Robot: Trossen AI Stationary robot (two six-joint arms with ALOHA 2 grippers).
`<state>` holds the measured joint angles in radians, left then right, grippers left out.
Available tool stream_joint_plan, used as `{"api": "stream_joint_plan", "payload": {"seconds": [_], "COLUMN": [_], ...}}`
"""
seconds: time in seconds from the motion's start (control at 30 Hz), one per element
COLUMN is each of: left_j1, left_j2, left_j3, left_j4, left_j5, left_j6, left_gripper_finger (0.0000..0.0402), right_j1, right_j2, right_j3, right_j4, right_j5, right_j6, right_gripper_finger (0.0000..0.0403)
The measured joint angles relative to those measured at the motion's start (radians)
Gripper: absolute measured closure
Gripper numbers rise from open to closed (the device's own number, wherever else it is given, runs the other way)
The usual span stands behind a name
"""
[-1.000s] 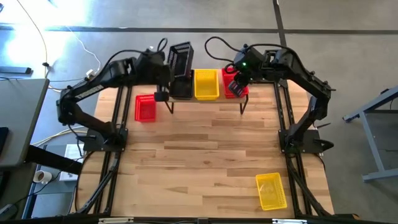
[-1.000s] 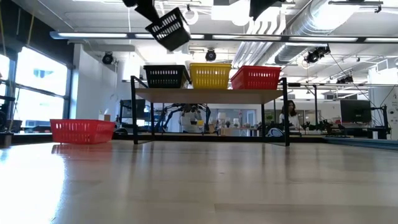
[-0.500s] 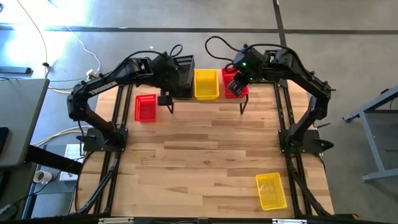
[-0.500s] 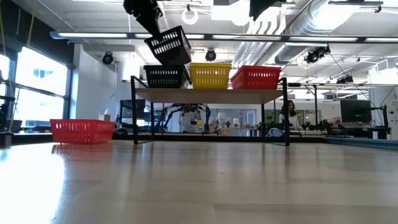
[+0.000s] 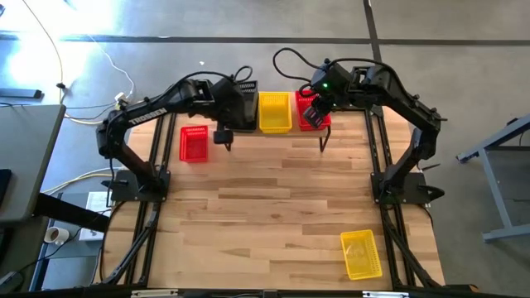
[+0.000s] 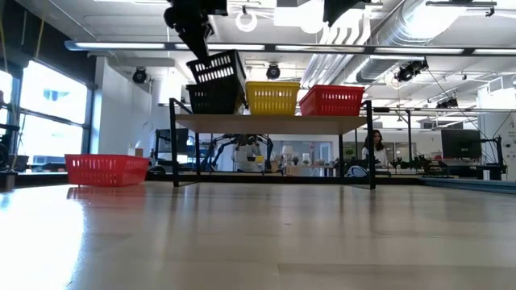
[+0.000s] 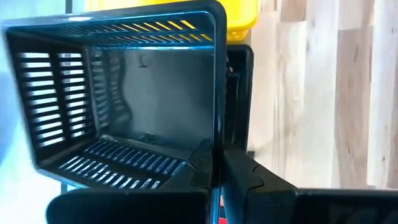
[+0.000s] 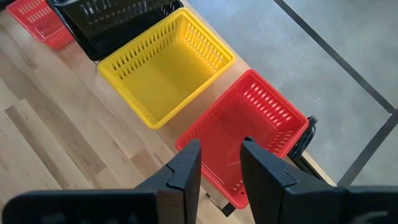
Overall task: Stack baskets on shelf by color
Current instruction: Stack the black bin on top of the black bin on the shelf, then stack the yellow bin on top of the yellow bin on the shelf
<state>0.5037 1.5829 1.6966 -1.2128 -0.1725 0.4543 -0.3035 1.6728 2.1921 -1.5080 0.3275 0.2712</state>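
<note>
Black basket [image 6: 216, 69], carried: tilted, just above a second black basket [image 6: 211, 99] seated at the shelf's [image 6: 274, 122] left end. Gripped by one wall in the left gripper [image 7: 217, 169], fingers pinched tight on the rim. Beside it on the shelf: yellow basket [image 5: 275, 112], then red basket [image 5: 317, 118] at the right end. Right gripper [image 8: 219, 163] poised over the red basket, fingers parted, holding nothing. Loose on the tabletop: another red basket [image 5: 194, 143] near the shelf's left leg, another yellow basket [image 5: 361, 253] well apart at the near right corner.

Step judged in hand: nesting black into black. Next move likely required: levelling, squaring over the lower basket, lowering, then release.
</note>
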Motion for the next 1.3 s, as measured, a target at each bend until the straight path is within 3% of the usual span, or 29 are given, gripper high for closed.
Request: {"api": "stream_joint_plan", "payload": {"seconds": [0.13, 0.7, 1.3], "left_j1": [0.0, -0.008, -0.008], "left_j2": [0.022, 0.049, 0.049], "left_j3": [0.0, 0.0, 0.0], "left_j4": [-0.007, -0.03, -0.027], "left_j5": [-0.04, -0.04, -0.048], "left_j6": [-0.006, 0.001, -0.001], "left_gripper_finger": [0.0401, 0.0396, 0.0279], "right_j1": [0.0, 0.0, 0.0], "right_j2": [0.0, 0.0, 0.0], "right_j3": [0.0, 0.0, 0.0], "right_j4": [0.0, 0.0, 0.0], "right_j5": [0.0, 0.004, 0.003], "right_j6": [0.0, -0.001, -0.002], "right_gripper_finger": [0.0304, 0.0304, 0.0304]}}
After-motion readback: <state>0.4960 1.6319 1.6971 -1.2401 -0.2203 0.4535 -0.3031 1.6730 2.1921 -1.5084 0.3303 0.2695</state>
